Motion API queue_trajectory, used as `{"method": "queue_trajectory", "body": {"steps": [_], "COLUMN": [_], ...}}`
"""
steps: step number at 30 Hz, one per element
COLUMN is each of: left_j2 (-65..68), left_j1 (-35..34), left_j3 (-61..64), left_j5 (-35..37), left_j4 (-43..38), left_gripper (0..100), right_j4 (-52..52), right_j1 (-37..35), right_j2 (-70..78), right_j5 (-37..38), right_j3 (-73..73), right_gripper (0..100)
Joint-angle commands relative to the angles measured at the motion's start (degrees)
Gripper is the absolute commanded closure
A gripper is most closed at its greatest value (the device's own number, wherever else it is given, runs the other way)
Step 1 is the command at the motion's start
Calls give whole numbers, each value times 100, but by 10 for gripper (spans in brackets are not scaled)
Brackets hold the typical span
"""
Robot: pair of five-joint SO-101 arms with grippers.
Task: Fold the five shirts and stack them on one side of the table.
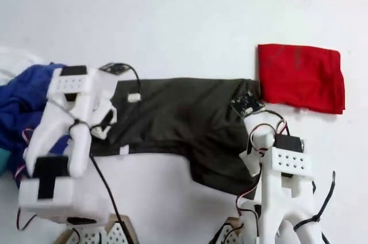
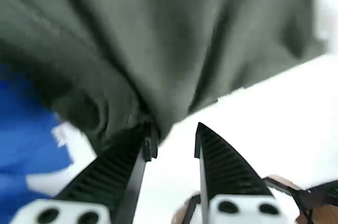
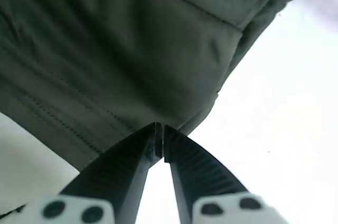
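Observation:
A dark olive shirt [image 1: 184, 120] lies spread across the middle of the table. My left gripper [image 2: 174, 140] hangs open over the shirt's end beside the blue shirt; one fingertip [image 2: 149, 142] touches the rumpled cloth [image 2: 158, 39] and the other is over bare table. My right gripper [image 3: 160, 142] is nearly shut, empty, just over the olive shirt's hem [image 3: 132, 76] at its end near the red shirt. A folded red shirt [image 1: 302, 77] rests at the right side. A heap with a blue shirt [image 1: 26, 91] sits at the left edge, partly under the left arm [image 1: 69, 123].
White cloth [image 1: 14, 60] and a teal piece [image 1: 4, 160] show in the heap on the left. The right arm [image 1: 282, 169] stands at the front, near the olive shirt's right end. White table [image 1: 184, 25] stretches open behind the shirts, with wooden furniture past its far edge.

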Motion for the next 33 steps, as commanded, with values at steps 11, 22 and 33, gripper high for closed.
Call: {"method": "queue_trajectory", "body": {"steps": [11,22,33], "left_j2": [-1081,-967,2207], "left_j1": [-747,-2418,-3798], "left_j3": [1200,1024,-1437], "left_j5": [-844,-1169,-1477], "left_j4": [-1002,-2716,-3007], "left_gripper": [854,854,854], "right_j4": [-40,-48,154], "right_j1": [-295,-338,-330], "right_j2": [-171,-171,-215], "right_j5": [-70,-70,-62], "right_j3": [0,-9,-44], "right_gripper": [979,979,979]}}
